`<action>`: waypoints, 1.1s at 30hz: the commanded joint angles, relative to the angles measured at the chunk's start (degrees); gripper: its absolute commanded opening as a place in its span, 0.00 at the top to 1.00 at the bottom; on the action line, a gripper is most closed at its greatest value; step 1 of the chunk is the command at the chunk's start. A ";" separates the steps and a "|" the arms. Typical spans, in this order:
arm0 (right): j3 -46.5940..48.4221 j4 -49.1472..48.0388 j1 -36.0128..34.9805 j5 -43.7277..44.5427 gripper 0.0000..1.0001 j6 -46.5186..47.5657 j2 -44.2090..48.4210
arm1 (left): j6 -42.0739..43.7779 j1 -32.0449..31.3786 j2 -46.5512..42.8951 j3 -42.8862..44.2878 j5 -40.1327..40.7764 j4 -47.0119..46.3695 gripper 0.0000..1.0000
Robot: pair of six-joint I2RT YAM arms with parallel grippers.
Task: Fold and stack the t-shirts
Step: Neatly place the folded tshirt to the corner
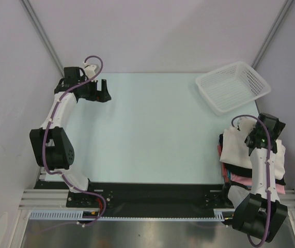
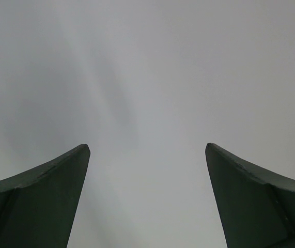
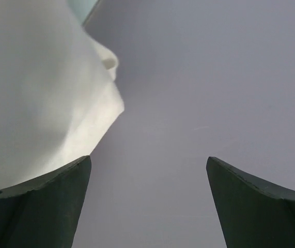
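The white t-shirt (image 1: 237, 150) lies folded on top of a stack at the table's right edge. It also shows at the left of the right wrist view (image 3: 39, 93). Edges of the pink t-shirt (image 1: 242, 181) and the black t-shirt (image 1: 234, 172) stick out beneath it. My right gripper (image 1: 270, 125) is open and empty above the far right part of the stack; in its wrist view (image 3: 147, 161) only a grey wall shows between its jaws. My left gripper (image 1: 99, 91) is open and empty at the far left of the table, and its wrist view (image 2: 147, 147) shows only a plain grey surface.
A white plastic mesh basket (image 1: 233, 87) stands at the far right corner, just beyond the stack. The pale green table top (image 1: 152, 129) spreads between the arms. Grey walls close in the back and both sides.
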State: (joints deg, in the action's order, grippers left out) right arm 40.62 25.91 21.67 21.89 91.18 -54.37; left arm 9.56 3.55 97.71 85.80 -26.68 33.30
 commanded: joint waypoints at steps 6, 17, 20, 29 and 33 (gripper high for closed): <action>21.20 -0.09 -13.02 0.34 0.00 -34.33 -0.65 | 0.28 0.58 -3.23 -0.81 -2.42 -2.10 0.00; 24.02 22.77 -23.24 0.31 0.47 -119.77 1.00 | 0.81 0.58 -4.46 -1.69 -2.59 -2.36 0.00; 19.77 28.98 -26.40 6.72 0.45 -126.47 3.13 | 0.81 0.58 -4.46 -1.69 -3.29 -2.45 0.00; 16.59 48.40 -41.44 22.29 0.38 -155.65 -6.70 | 0.81 0.49 -4.46 -2.57 -4.43 -3.15 0.00; 15.02 55.56 -42.50 24.17 0.39 -167.89 -8.91 | 1.16 0.49 -4.55 -2.66 -5.40 -3.24 0.00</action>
State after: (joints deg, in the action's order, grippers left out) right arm 56.51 70.89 -20.14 38.74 -60.47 -62.89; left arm 9.58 3.64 95.68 83.46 -29.26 31.77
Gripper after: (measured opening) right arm 0.611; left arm 0.996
